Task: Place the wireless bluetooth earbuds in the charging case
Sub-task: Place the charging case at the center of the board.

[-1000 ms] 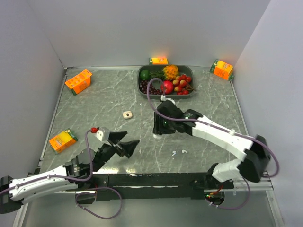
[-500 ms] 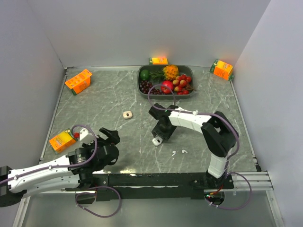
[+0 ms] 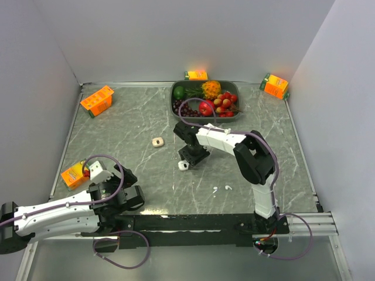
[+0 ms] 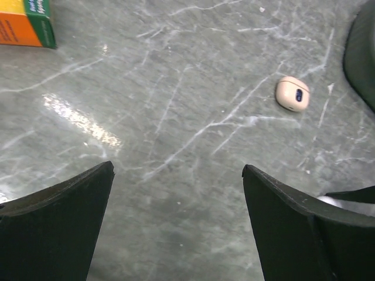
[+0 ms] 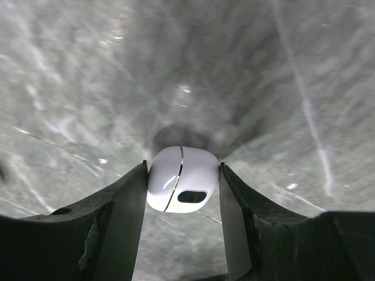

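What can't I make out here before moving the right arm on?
- Top view: the white bits on the table are too small to identify.
- Left wrist: the beige case looks shut, so its contents are hidden.
- Right wrist: the right gripper covers the sides of the white seamed pod; the background is blurred.

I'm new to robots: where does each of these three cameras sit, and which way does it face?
Top external: above and behind the arms, looking down on the table; both arms show.
Left wrist: on the left arm, facing across the table towards the charging case; the open left gripper frames the bottom.
Right wrist: on the right arm, facing down at a white pod pinched in the right gripper.
Shared: the top view also shows that case and pod.
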`<state>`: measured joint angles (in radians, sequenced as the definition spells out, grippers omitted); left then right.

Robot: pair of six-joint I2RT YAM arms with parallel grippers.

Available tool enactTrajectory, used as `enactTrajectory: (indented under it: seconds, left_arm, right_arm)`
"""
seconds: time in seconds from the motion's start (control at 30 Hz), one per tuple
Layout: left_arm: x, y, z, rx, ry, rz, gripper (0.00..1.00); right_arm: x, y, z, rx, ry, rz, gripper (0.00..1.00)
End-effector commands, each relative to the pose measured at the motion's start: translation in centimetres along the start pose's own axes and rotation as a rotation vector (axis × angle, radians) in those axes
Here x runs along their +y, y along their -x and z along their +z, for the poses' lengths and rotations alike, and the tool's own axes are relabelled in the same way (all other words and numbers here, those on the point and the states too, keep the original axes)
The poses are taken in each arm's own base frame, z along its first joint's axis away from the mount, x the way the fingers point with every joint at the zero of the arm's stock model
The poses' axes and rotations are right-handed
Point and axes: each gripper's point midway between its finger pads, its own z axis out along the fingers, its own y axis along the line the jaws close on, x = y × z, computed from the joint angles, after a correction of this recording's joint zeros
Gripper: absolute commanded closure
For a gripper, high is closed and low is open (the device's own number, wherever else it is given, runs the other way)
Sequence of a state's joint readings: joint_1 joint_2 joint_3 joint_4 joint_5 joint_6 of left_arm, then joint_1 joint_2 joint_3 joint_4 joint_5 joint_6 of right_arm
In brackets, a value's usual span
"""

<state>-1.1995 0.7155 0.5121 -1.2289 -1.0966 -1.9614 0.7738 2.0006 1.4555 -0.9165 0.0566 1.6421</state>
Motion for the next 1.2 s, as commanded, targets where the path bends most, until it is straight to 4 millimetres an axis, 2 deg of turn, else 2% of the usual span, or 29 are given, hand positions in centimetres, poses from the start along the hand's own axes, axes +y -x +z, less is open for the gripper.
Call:
enactTrajectory:
  seconds: [0.0,0.03,0.1,0.13,0.23,0.43,0.53,0.57,0.63,0.67,0.7,0.73,0.77,0.8,0.83,0.87,0.97,1.0,1.03,1.07,1.1,1.17]
  left_arm:
    - [-1.5,1.3,-0.3,-0.027,0.0,-0.316,0.04]
    - [-1.5,1.3,-0.3,-0.026,0.0,-0.314,0.04]
    - [-1.5,1.2,-0.4,-0.022,0.001,-0.305,0.04]
    - [-1.6,1.2,-0.4,-0.02,-0.001,-0.3,0.04]
    - [-1.8,1.2,-0.4,-0.016,-0.017,-0.263,0.04]
    - [-2.4,1.7,-0.5,-0.038,-0.03,-0.249,0.04]
    - [-2.0,1.9,-0.5,-0.052,-0.008,-0.243,0.04]
    - [-2.2,1.8,-0.5,-0.042,-0.009,-0.238,0.04]
    - [-3.0,1.0,-0.7,0.001,-0.02,-0.289,0.04]
    - [-3.5,0.7,-0.7,0.005,-0.049,-0.263,0.04]
    - [-4.2,0.2,-0.7,0.018,-0.093,-0.184,0.04]
    - [-6.9,-0.5,-1.3,0.046,-0.224,-0.1,0.04]
    - [-8.5,-1.7,-2.0,0.107,-0.309,-0.047,0.04]
    - [-10.3,-2.3,-2.8,0.141,-0.397,-0.037,0.04]
    - [-12.0,-2.7,-3.5,0.158,-0.468,-0.022,0.04]
    - [-12.7,-3.9,-4.0,0.213,-0.491,-0.002,0.04]
    - [-14.7,-6.4,-3.9,0.272,-0.401,0.149,0.04]
    - [-15.4,-7.1,-3.9,0.283,-0.367,0.189,0.04]
    - [-17.5,-8.1,-3.8,0.299,-0.299,0.179,0.04]
    - [-17.4,-8.8,-3.6,0.308,-0.242,0.224,0.04]
    - [-18.4,-10.0,-4.0,0.35,-0.237,0.242,0.04]
    - [-22.2,-12.2,-4.7,0.404,-0.298,0.245,0.04]
  right_arm:
    - [-0.1,-0.6,0.2,-0.015,-0.046,0.005,0.67]
    - [-0.4,-0.6,0.6,-0.015,-0.041,0.001,0.58]
    - [-0.6,-0.7,0.3,-0.01,-0.019,-0.011,0.5]
    - [-0.9,-0.8,0.3,-0.013,-0.021,-0.019,0.42]
    - [-1.1,-0.5,-1.0,-0.032,-0.009,-0.043,0.29]
    - [-0.6,-0.7,-4.6,-0.035,0.073,-0.117,0.13]
    - [-0.8,0.5,-7.4,-0.105,0.115,-0.18,0.11]
    - [-1.0,0.9,-9.2,-0.127,0.155,-0.198,0.11]
    - [-1.8,2.4,-10.7,-0.199,0.18,-0.271,0.09]
    - [-2.2,3.1,-12.7,-0.223,0.233,-0.284,0.08]
    - [-2.7,3.8,-13.6,-0.258,0.254,-0.369,0.07]
    - [-2.7,4.2,-14.1,-0.288,0.298,-0.426,0.07]
    - [-3.1,4.8,-16.2,-0.324,0.363,-0.477,0.06]
    - [-3.7,5.4,-16.7,-0.364,0.37,-0.6,0.06]
    - [-4.6,5.9,-17.9,-0.394,0.411,-0.647,0.05]
    - [-5.1,6.5,-18.5,-0.429,0.421,-0.696,0.05]
    - [-7.9,8.1,-20.1,-0.531,0.467,-0.881,0.04]
    - [-8.5,8.2,-20.5,-0.543,0.5,-0.914,0.04]
    - [-9.6,8.4,-21.3,-0.571,0.557,-0.92,0.04]
    - [-10.0,8.5,-21.8,-0.588,0.595,-0.923,0.04]
    - [-10.4,8.2,-22.3,-0.587,0.644,-0.963,0.04]
    - [-11.2,8.0,-24.0,-0.619,0.76,-0.975,0.04]
